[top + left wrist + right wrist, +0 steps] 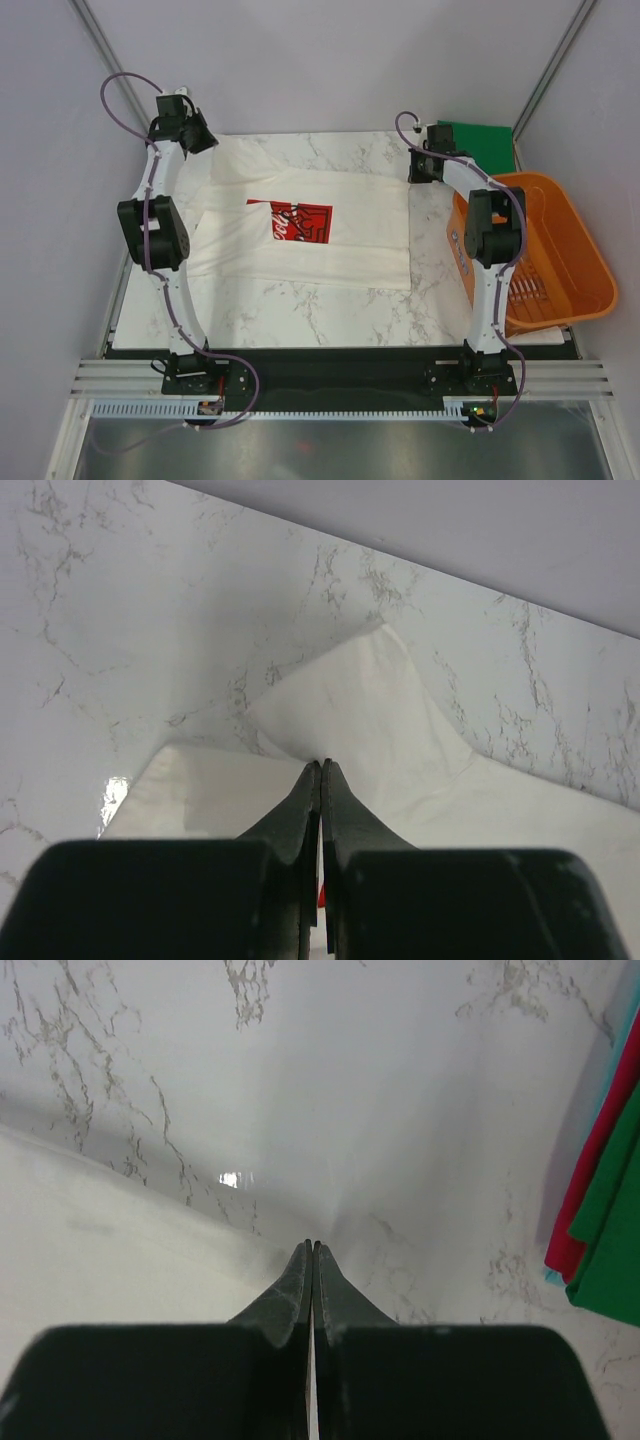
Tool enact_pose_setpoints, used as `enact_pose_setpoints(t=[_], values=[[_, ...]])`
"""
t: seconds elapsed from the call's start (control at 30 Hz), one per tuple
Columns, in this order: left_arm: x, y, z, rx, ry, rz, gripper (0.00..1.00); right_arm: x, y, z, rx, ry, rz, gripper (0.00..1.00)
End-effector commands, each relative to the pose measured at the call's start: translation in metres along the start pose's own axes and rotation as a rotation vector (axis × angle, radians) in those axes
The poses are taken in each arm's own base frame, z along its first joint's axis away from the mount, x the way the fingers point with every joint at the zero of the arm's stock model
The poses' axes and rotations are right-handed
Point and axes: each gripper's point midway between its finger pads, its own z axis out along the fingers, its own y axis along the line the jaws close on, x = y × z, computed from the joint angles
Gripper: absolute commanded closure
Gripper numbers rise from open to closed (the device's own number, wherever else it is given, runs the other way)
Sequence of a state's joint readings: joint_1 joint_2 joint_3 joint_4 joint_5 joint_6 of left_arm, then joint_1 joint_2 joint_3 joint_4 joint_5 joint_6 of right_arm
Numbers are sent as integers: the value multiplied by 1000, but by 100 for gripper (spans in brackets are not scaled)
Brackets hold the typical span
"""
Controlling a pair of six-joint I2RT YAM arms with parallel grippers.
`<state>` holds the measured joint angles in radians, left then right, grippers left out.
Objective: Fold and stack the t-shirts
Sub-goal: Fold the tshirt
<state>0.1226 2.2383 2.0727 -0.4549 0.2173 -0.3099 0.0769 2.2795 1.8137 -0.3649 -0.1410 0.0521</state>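
The white t-shirt (345,255) lies spread on the marble table (330,312), its red chest print (300,222) facing up. My left gripper (207,141) is at the shirt's far left corner. In the left wrist view it (321,764) is shut on a raised peak of the white cloth (370,710). My right gripper (418,172) is at the shirt's far right corner. In the right wrist view it (312,1244) is shut at the edge of the white cloth (110,1250). The folded dark green t-shirt (480,135) lies at the back right; it also shows in the right wrist view (612,1250).
An orange slatted basket (590,270) stands at the table's right edge beside the right arm. In the right wrist view, red cloth (590,1175) and a teal edge lie under the green shirt. Grey walls close in the back and sides.
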Motion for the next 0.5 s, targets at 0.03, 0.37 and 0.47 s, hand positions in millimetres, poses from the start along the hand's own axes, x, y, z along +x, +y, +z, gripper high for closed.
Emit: enact_pose_setpoints(t=[0.03,0.37,0.47], values=[[-32,6,-40,-35,-97,81,98,-42,4,-33,23,-174,-12,100],[-9,35,-83,-153,-88,74,98,-9,17,-70,32,-211,25,100],[8,41,-88,-175,-66,51,98,8,27,-75,20,-209,32,100]])
